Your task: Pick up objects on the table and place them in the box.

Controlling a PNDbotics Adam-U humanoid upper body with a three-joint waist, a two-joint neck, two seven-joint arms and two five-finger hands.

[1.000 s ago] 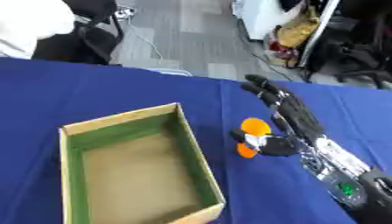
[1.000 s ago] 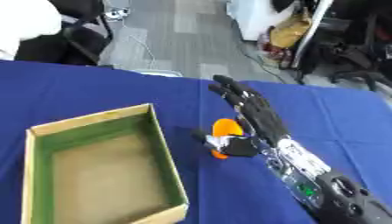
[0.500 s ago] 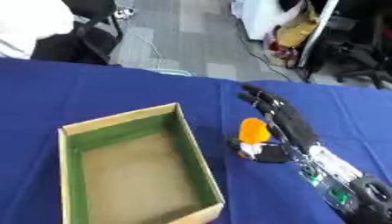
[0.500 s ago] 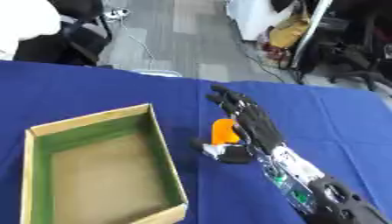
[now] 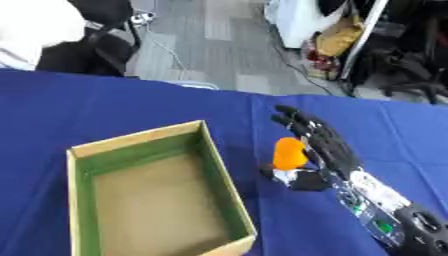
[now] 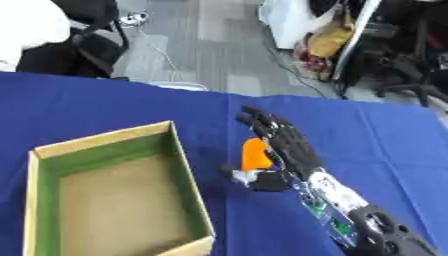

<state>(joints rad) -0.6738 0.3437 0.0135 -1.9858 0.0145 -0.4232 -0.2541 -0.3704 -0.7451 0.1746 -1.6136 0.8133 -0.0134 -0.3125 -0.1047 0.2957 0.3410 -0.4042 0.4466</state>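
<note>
Right hand (image 5: 325, 149) reaches in from lower right, palm toward the box, fingers (image 5: 296, 122) straight and spread, thumb (image 5: 278, 172) stretched out low toward the left. Nothing clasped. Orange object (image 5: 290, 153), rounded and upright, stands on the blue tabletop (image 5: 105, 107) just left of the palm, touching or nearly touching it; contact unclear. It sits above the thumb, between hand and box. Open box (image 5: 150, 192), tan walls, green inner lining, brown floor, lies left of the object, near but apart. Left hand not visible in either view.
</note>
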